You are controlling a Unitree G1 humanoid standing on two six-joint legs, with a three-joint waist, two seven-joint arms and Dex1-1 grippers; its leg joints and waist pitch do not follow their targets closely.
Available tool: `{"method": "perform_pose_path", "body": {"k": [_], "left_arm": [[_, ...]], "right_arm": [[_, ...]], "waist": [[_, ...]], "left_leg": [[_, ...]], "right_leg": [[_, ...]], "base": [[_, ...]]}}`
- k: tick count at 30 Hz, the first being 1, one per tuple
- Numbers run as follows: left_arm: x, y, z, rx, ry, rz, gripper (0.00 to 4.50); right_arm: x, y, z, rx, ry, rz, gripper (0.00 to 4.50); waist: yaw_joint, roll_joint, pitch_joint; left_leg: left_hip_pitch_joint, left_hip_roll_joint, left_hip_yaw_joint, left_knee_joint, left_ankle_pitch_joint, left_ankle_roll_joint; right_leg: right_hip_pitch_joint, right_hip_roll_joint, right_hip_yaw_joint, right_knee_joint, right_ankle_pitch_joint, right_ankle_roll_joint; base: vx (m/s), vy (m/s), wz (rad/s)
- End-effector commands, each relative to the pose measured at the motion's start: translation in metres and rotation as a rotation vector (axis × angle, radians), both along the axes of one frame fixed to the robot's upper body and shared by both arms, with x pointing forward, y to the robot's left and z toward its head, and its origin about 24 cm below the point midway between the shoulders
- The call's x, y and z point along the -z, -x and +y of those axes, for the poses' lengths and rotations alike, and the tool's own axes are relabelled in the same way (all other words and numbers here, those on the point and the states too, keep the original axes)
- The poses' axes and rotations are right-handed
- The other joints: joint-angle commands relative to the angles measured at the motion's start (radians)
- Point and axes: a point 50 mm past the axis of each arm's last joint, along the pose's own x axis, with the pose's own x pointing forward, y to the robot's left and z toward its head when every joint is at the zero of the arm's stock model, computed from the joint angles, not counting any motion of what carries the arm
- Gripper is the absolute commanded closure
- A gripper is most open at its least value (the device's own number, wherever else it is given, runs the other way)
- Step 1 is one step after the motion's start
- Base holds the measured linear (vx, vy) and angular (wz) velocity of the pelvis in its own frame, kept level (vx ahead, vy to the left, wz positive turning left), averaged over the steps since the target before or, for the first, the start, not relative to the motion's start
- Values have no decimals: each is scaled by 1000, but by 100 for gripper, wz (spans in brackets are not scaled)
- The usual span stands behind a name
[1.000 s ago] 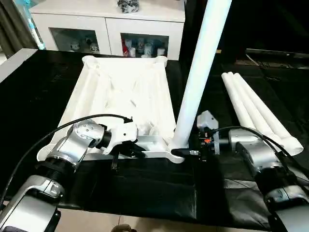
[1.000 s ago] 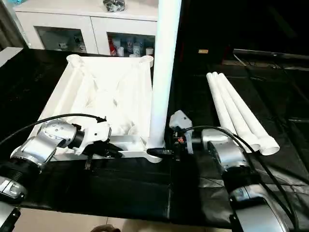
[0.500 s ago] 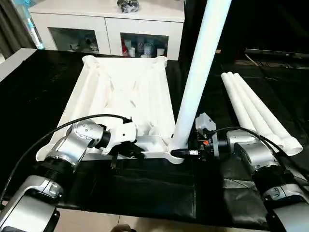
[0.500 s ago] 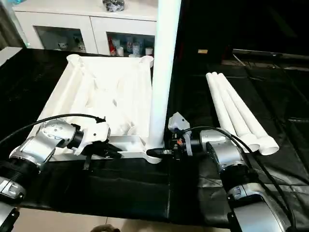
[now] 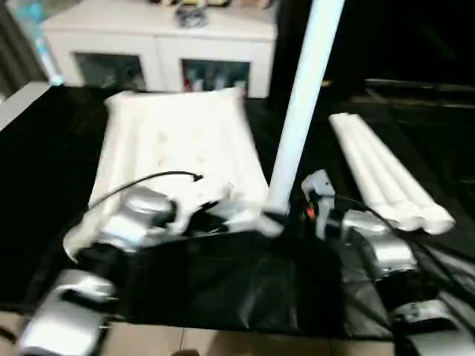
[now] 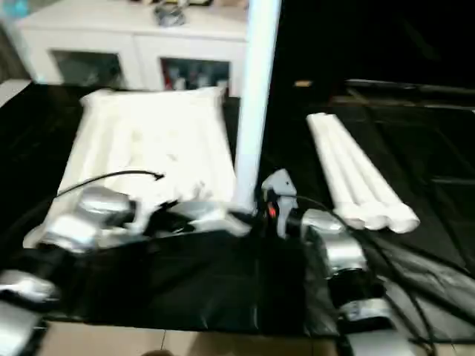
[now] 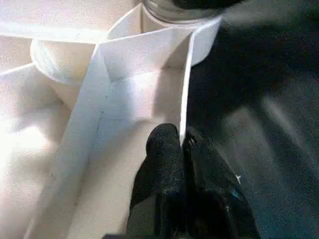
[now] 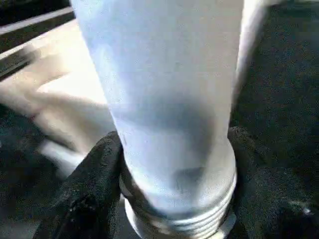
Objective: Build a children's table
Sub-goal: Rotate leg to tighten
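Observation:
The children's table top lies upside down on a black cloth, ribbed underside up. One white leg stands upright at its near right corner lobe. My right gripper is shut on that leg just above its threaded end, one black finger on each side. My left gripper is shut on the thin rim wall of the top's near edge, a little left of the leg's base. In the left eye view the left gripper and the right gripper flank that corner.
Three more white legs lie side by side on the cloth to the right. A white glass-door cabinet stands behind the table top. The black cloth ends near me, with a strip of pale floor below it.
The head camera has shifted, so the whole picture moved. My right gripper's fingers have closed in on the base of the upright leg. The left gripper keeps its hold on the rim.

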Motion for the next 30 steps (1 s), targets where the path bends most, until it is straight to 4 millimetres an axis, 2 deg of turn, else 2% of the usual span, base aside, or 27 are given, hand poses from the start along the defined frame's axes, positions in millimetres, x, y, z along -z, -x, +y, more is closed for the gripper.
{"method": "perform_pose_path", "body": {"k": [1, 2, 4, 5, 6, 7, 9, 10, 12, 16, 19, 20, 22, 23, 24, 27, 29, 30], "left_arm": [[-23, -12, -36, -91, 102, -99, 450], [-23, -12, -36, -91, 102, -99, 450], [-26, -7, -51, -77, 120, -112, 450], [-26, -7, -52, -71, 119, -114, 450], [-26, -6, -53, -63, 116, -117, 450], [-26, -6, -52, -60, 108, -123, 450], [-24, -7, -42, -65, 77, -133, 450], [-23, -7, -40, -66, 71, -135, 450], [-19, -6, -24, -56, 22, -135, 450], [-16, -4, -12, -25, -4, -131, 450], [-13, -1, 2, 23, -29, -121, 450], [-13, -1, 2, 23, -29, -121, 450], [-12, 2, 10, 87, -44, -114, 450], [-12, 2, 11, 97, -45, -113, 450], [-11, 6, 18, 169, -61, -97, 450], [-11, 9, 25, 243, -92, -91, 450], [-11, 10, 29, 283, -104, -91, 450], [-12, 11, 30, 301, -102, -87, 450]], "right_arm": [[17, 12, 56, -93, -43, 101, 180], [17, 12, 56, -93, -43, 101, 180], [13, 8, 66, -47, -42, 83, 180], [12, 8, 66, -45, -48, 80, 145], [11, 7, 67, -39, -56, 76, 111], [11, 6, 66, -32, -55, 76, 111], [12, 6, 62, -23, -30, 66, 111], [12, 6, 62, -24, -28, 64, 76], [15, 7, 50, -25, 2, 40, 65], [15, 10, 34, -31, 12, 14, 31], [13, 14, 8, -67, 29, -31, 12], [13, 14, 8, -67, 29, -31, 5], [5, 16, -13, -113, 36, -77, 5], [4, 16, -16, -120, 36, -83, 5], [-8, 18, -32, -190, 28, -127, 5], [-20, 21, -43, -287, 24, -144, 5], [-25, 23, -48, -358, 46, -143, 5], [-28, 24, -49, -402, 63, -140, 5]], "waist": [[-9, 0, -47], [-13, 3, -47], [-18, 4, -49], [-18, 4, -50], [-19, 4, -53], [-17, 5, -55], [-19, 1, -60], [-18, 1, -61], [-16, -4, -61], [-20, -2, -60], [-21, -1, -62], [-21, 0, -61], [-20, 2, -63], [-18, 0, -64], [-12, 2, -66], [-6, 4, -67], [-4, 3, -65], [0, 2, -65]], "left_leg": [[18, 73, -50, -82, -343, -27], [20, 74, -49, -83, -336, -24], [16, 75, -46, -82, -318, -16], [15, 75, -45, -82, -308, -12], [7, 75, -43, -81, -273, 3], [6, 76, -43, -81, -260, 7], [-1, 74, -39, -78, -203, 25], [-1, 72, -37, -75, -187, 31], [-6, 69, -35, -72, -150, 50], [-8, 71, -34, -73, -139, 62], [-10, 73, -34, -72, -143, 66], [-8, 74, -34, -72, -147, 68], [-8, 75, -34, -71, -140, 71], [-10, 74, -32, -68, -129, 78], [-11, 75, -32, -66, -121, 87], [-12, 79, -31, -62, -103, 105], [-13, 78, -30, -61, -118, 109], [-12, 77, -29, -61, -132, 103]], "right_leg": [[20, -129, 64, -122, -535, -84], [15, -127, 67, -119, -501, -94], [17, -128, 72, -115, -450, -108], [18, -128, 73, -114, -432, -113], [23, -125, 75, -106, -362, -126], [24, -125, 75, -102, -335, -132], [30, -122, 76, -89, -231, -156], [31, -122, 76, -86, -208, -160], [35, -122, 75, -83, -172, -169], [35, -119, 74, -83, -169, -163], [35, -118, 73, -80, -160, -161], [33, -117, 73, -81, -158, -164], [33, -117, 73, -78, -142, -171], [35, -116, 73, -75, -118, -174], [35, -114, 72, -74, -103, -176], [32, -110, 70, -65, -46, -186], [31, -111, 68, -67, -61, -188], [32, -114, 68, -71, -96, -185]], "base": [[0, 0, 0], [0, 0, 0], [0, 0, 0], [0, 0, 0], [0, 0, 0], [0, 0, 0], [0, 0, 0], [0, 0, 0], [0, 0, 0], [0, 0, 0], [0, 0, 0], [0, 0, 0], [0, 0, 0], [0, 0, 0], [0, 0, 0], [0, 0, 0], [0, 0, 0], [0, 0, 0]]}}
